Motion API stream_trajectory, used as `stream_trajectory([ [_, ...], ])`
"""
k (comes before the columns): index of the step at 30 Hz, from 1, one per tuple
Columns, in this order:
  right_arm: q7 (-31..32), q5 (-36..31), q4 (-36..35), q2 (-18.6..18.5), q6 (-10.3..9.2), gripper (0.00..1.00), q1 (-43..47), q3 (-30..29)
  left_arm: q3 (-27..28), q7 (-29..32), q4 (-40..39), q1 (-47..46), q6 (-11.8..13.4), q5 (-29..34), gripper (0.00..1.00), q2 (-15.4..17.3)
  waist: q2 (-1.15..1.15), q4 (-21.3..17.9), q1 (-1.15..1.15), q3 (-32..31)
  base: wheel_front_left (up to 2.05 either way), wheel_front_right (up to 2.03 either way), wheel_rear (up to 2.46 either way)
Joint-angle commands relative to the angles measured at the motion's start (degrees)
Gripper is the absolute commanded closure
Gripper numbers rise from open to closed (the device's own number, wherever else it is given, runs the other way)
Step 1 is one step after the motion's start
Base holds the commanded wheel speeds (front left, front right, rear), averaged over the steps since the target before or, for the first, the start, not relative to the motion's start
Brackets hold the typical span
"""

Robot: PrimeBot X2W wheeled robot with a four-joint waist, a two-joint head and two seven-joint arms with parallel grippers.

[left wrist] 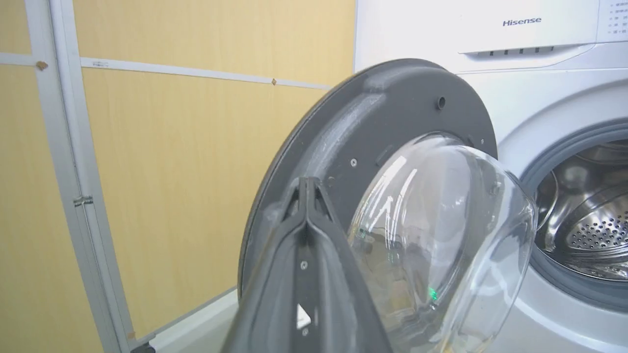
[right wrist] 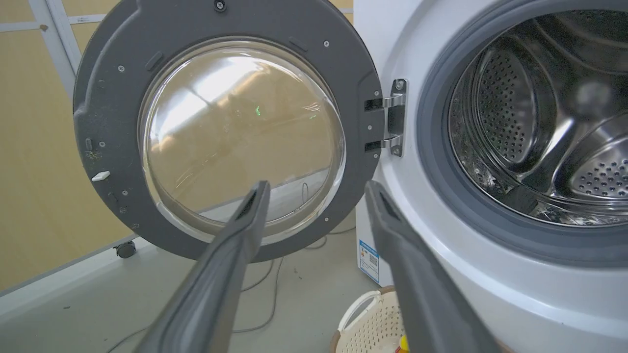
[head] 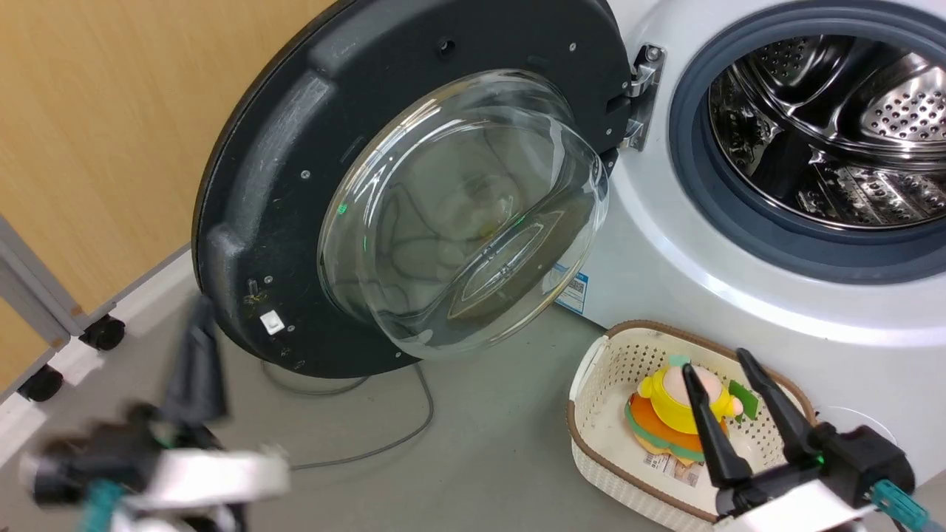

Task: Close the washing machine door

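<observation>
The washing machine door [head: 295, 170] stands swung wide open to the left of the drum opening [head: 828, 125], its black rim and bulging glass bowl [head: 465, 214] facing me, hung on a metal hinge [head: 641, 96]. My left gripper [head: 198, 314] is blurred at the lower left, just below the door's lower rim, fingers pressed together with nothing between them. In the left wrist view those fingers [left wrist: 306, 184] point at the door [left wrist: 373, 122] rim. My right gripper [head: 715, 362] is open over the basket, and in its wrist view [right wrist: 316, 186] it faces the door [right wrist: 113, 88] and hinge [right wrist: 395, 117].
A cream basket [head: 599, 377] with a brown rim holds a yellow and orange toy [head: 669, 414] on the floor before the white machine [head: 680, 273]. A grey cable [head: 392, 436] lies under the door. A wheeled grey frame [head: 44, 310] stands at left by the wooden wall.
</observation>
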Motion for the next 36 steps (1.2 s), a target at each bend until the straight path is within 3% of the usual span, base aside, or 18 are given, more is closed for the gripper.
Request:
stream_trajectory([
  [1, -0.3, -0.4, -0.5, 0.1, 0.05, 0.00, 0.9, -0.5, 1.2, -0.3, 0.5, -2.4, -1.0, -1.3, 1.00, 1.2, 0.00, 0.0, 0.00, 0.3, 0.00, 0.00, 0.00],
  [8, -0.3, -1.5, -2.9, 0.5, 0.05, 0.00, 3.8, -4.0, 9.9, 7.0, 8.7, -18.0, -6.5, -18.0, 1.00, 4.9, 0.00, -0.9, 0.00, 2.2, 0.00, 0.00, 0.00],
  [11, -0.3, -1.9, -3.8, 0.4, 0.05, 0.00, 3.9, -4.1, 14.3, 11.5, 14.8, -23.8, -7.4, -24.4, 1.00, 8.1, 0.00, -2.9, 0.00, 3.6, 0.00, 0.00, 0.00],
  [17, -0.3, -1.8, -4.4, -0.4, 0.05, 0.00, 3.4, -4.3, 21.6, 21.6, 28.5, -34.2, -7.0, -37.9, 1.00, 11.3, 0.00, -5.7, 0.00, 5.7, 0.00, 0.00, 0.00],
  [25, -0.3, -1.5, -4.6, -1.2, 0.05, 0.00, 2.4, -4.0, 26.4, 36.3, 42.7, -42.5, -4.0, -50.1, 1.00, 13.4, 0.00, -7.4, 0.00, 7.2, 0.00, 0.00, 0.00],
  [36, -0.3, -1.4, -3.7, -0.5, 0.05, 0.00, 2.5, -4.4, 25.7, 57.2, 45.0, -40.3, -5.0, -58.8, 1.00, 14.3, 0.00, -7.8, 0.00, 6.2, 0.00, 0.00, 0.00],
])
